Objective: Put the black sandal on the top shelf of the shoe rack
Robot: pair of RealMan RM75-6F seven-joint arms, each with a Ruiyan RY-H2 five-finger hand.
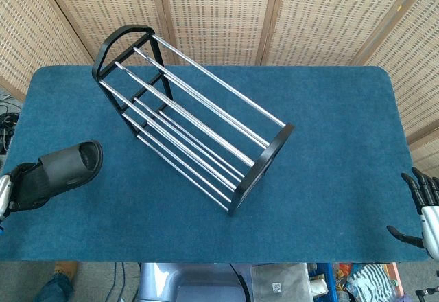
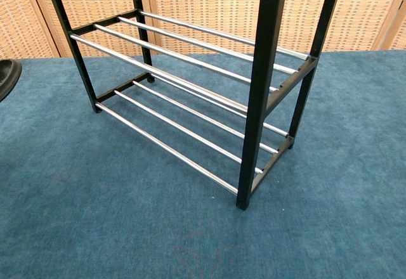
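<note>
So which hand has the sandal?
The left hand, at the table's left edge, holds the black sandal; the right hand is empty, fingers spread.

At the head view's far left edge only a sliver of the left hand (image 1: pixel 3 193) shows: a pale grey, metallic-looking shell with dark fingers beside it. The right hand (image 1: pixel 424 214) sits at the lower right corner, with slim black segmented fingers and a black thumb joined to a white-grey palm casing; the chest view shows neither hand
</note>
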